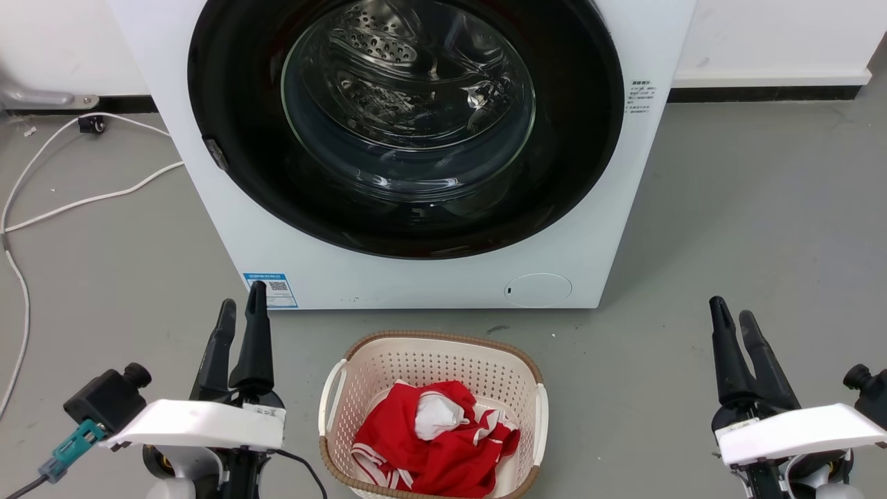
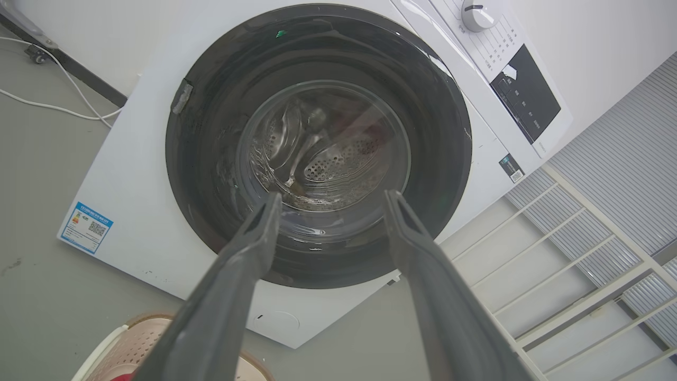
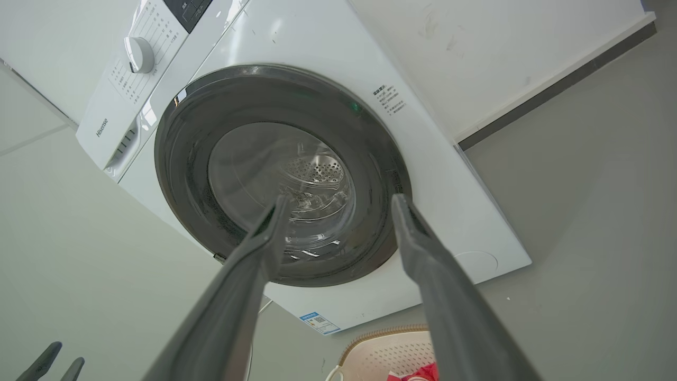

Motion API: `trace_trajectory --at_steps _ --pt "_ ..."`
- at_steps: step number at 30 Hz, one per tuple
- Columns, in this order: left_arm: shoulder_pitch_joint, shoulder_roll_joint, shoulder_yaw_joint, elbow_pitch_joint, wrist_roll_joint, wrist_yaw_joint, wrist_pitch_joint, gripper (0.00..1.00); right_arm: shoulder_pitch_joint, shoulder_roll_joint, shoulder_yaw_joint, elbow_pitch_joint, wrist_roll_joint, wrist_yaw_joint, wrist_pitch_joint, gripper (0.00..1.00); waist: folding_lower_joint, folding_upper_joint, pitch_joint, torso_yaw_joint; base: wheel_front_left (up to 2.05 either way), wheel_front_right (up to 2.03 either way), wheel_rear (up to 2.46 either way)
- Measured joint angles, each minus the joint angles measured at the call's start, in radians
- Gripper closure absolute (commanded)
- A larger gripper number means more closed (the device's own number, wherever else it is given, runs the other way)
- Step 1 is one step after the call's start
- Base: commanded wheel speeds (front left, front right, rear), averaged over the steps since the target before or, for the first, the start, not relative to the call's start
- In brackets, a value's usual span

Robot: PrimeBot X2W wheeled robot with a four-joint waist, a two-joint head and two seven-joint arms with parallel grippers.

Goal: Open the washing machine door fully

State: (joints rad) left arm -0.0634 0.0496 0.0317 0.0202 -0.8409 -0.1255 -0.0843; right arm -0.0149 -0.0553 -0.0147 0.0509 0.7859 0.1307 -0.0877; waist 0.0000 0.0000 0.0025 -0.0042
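Observation:
The washing machine door (image 1: 409, 118) is a big round black-rimmed disc with a clear glass bowl, lying shut and flush against the white machine (image 1: 208, 229). A small grey catch (image 1: 215, 154) sits on its left rim. The steel drum shows through the glass. My left gripper (image 1: 241, 296) is open and empty, low on the left, short of the machine's bottom corner. Open and empty too, my right gripper (image 1: 731, 310) is low on the right, over the floor. Both wrist views look along open fingers, left gripper (image 2: 332, 197) and right gripper (image 3: 340, 200), at the closed door (image 2: 317, 148) (image 3: 275, 169).
A beige laundry basket (image 1: 346, 374) holding red and white clothes stands on the grey floor just before the machine, between my arms. White cables (image 1: 83, 201) trail over the floor at left. A small round white cover (image 1: 538, 290) is at the machine's lower right. A white rack (image 2: 571, 254) stands beside it.

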Motion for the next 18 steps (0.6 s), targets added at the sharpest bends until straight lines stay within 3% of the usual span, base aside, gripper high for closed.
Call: trace_trajectory --at_steps 18 --pt "0.023 0.000 -0.031 -0.004 0.292 0.038 -0.052 0.00 0.018 0.000 0.015 -0.044 -0.285 0.000 0.000 0.00 0.0000 0.0000 -0.003 0.001 0.00 0.00 0.00"
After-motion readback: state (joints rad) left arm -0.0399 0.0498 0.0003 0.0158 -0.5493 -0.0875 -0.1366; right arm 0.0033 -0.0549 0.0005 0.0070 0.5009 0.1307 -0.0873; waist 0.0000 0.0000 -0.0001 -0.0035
